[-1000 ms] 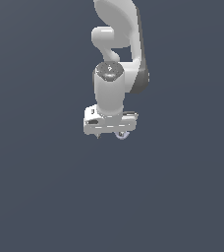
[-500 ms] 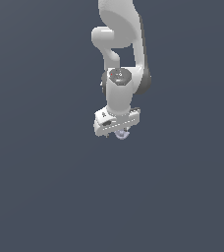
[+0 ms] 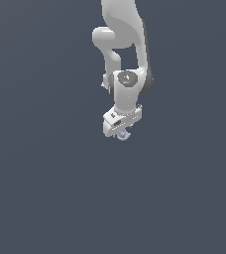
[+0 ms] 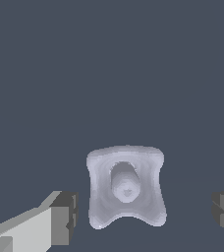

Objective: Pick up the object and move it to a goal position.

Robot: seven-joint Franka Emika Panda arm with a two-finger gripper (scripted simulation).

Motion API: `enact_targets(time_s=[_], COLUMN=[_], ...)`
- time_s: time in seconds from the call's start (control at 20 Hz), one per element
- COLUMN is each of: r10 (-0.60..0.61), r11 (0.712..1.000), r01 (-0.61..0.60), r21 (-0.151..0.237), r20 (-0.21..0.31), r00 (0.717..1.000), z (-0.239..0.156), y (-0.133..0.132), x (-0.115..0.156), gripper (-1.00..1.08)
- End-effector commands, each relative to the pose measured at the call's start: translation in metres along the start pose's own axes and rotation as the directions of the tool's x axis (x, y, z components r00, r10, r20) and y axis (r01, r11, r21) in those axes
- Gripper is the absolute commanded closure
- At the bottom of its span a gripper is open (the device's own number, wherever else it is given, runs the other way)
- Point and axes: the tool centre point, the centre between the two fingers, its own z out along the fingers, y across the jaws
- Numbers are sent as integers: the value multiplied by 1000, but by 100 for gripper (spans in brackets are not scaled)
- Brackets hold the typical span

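The object is a small pale lilac-grey chunky piece with rounded corners and a stub in its middle. In the wrist view it lies on the grey floor between my two dark finger pads, with a gap on each side. My gripper is open and not touching it. In the exterior view the white gripper hangs straight over the object, which peeks out under the gripper body.
The plain dark grey floor fills both views. The white arm rises up from the gripper towards the top of the exterior view.
The wrist has turned about its vertical axis, so the gripper body now sits slanted. The gripper has come lower over the object.
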Motion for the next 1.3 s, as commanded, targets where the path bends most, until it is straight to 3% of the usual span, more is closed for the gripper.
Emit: enact_targets(time_s=[0.0, 0.45, 1.2, 1.25], r10=[-29, -40, -45, -45], r11=[1000, 999, 999, 999], r01=[29, 40, 45, 45], r21=[1, 1, 1, 1], r20=[-1, -1, -1, -1], r00=[1000, 999, 999, 999], z=[3, 9, 55, 55], y=[-5, -8, -8, -8], x=[-2, -4, -4, -4], gripper=[-92, -92, -92, 108])
